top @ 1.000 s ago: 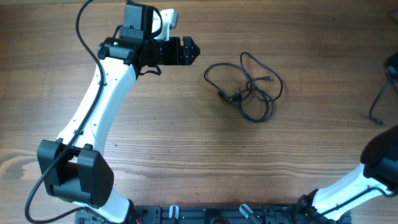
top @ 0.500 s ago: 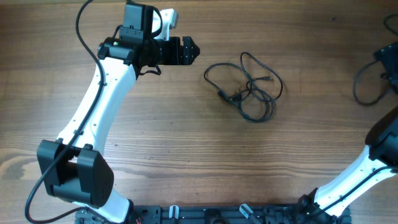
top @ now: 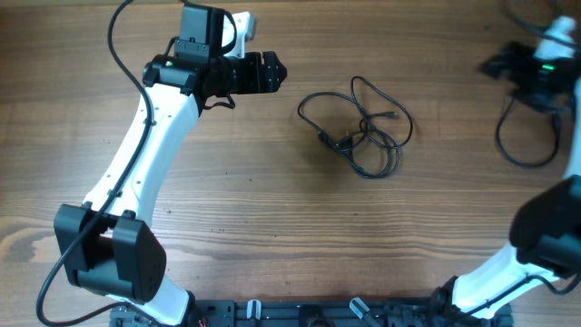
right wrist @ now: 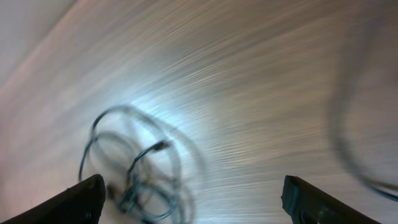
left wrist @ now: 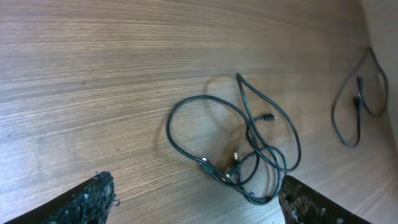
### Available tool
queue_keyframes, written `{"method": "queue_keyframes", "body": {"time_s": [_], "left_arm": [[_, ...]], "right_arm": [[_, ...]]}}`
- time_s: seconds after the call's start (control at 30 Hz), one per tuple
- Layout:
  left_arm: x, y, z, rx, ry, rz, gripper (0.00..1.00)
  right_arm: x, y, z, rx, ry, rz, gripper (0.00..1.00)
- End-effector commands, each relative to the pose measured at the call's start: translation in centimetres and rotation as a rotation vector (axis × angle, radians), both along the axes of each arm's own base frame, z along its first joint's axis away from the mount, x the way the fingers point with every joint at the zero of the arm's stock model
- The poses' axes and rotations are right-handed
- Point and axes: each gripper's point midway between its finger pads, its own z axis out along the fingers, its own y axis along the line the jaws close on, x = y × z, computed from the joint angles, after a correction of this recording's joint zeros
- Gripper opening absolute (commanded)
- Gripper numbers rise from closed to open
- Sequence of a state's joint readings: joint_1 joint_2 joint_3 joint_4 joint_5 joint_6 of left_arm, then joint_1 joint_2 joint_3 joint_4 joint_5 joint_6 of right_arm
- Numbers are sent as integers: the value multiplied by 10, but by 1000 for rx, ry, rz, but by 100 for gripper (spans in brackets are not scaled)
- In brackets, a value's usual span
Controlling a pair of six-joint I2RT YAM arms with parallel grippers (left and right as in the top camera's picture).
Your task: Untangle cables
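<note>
Wooden table (top: 272, 227) fills every view, its grain running side to side. At the near edge of the overhead view sits the left arm's base (top: 104, 254). Farther in, right of centre, the cables (top: 359, 127) lie flat on the table as one loose tangle of overlapping black loops. One small plug end pokes out at the tangle's left and another shows near its upper right. Nothing touches them. Beyond and to the left, the left fingers (top: 272, 73) point toward the tangle, well apart from it. The left wrist view shows them spread wide. At the far right, the right fingers (right wrist: 84, 199) are likewise spread wide, well apart from the cables, which look smeared in the right wrist view. A thicker black wire (top: 522, 136) loops down beside that arm.
</note>
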State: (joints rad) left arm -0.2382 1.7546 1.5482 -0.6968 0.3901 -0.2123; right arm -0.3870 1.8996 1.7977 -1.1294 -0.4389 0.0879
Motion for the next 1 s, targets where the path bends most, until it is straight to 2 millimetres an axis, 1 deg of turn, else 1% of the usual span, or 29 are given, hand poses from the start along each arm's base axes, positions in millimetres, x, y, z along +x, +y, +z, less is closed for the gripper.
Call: {"method": "queue_keyframes", "body": {"time_s": [0.0,0.07,0.1,0.13,0.2,0.23,0.33,0.43,0.5,0.53,0.57,0.67,0.7,0.73,0.77,0.8,0.83,0.87,0.9,0.93,0.97], "left_arm": [[13,43,-12,88,63,327,85],[13,66,-17,144,84,465,86],[12,71,-19,161,88,489,86],[11,76,-20,176,92,516,86],[11,79,-21,193,90,527,86],[11,79,-21,193,90,527,86],[11,79,-20,193,89,527,86],[11,79,-20,192,89,527,87],[11,79,-21,193,90,527,87],[11,79,-21,193,90,527,87],[11,79,-21,193,90,527,88],[11,79,-21,193,91,527,89],[11,79,-21,193,90,526,89],[11,79,-21,193,91,527,89],[11,79,-21,193,92,526,89],[11,79,-21,193,92,526,89],[11,79,-21,193,92,526,89],[11,79,-21,193,92,526,90],[11,79,-21,193,92,526,90],[11,79,-21,193,92,526,90],[11,79,-21,193,92,526,91]], "right_arm": [[3,60,-17,-40,95,72,93],[-4,83,-36,-81,176,76,93],[-9,93,-48,-94,221,66,93],[-15,101,-60,-109,263,57,93],[-27,114,-81,-124,332,32,92],[-30,118,-87,-124,345,41,91],[-44,127,-113,-120,394,34,87],[-58,123,-141,-134,442,-32,82],[-66,123,-159,-130,451,-50,74],[-67,124,-164,-126,448,-58,70],[-66,125,-166,-119,443,-56,67],[-58,127,-166,-116,410,-54,47],[-56,127,-166,-115,399,-53,43],[-54,128,-166,-115,390,-51,35],[-52,129,-166,-115,383,-47,24],[-51,131,-165,-117,376,-38,11],[-48,137,-161,-99,355,19,4],[-45,142,-154,-79,333,64,4],[-41,147,-142,-64,307,103,4],[-34,151,-119,-52,259,142,4],[-27,157,-91,-36,197,182,4]]}}
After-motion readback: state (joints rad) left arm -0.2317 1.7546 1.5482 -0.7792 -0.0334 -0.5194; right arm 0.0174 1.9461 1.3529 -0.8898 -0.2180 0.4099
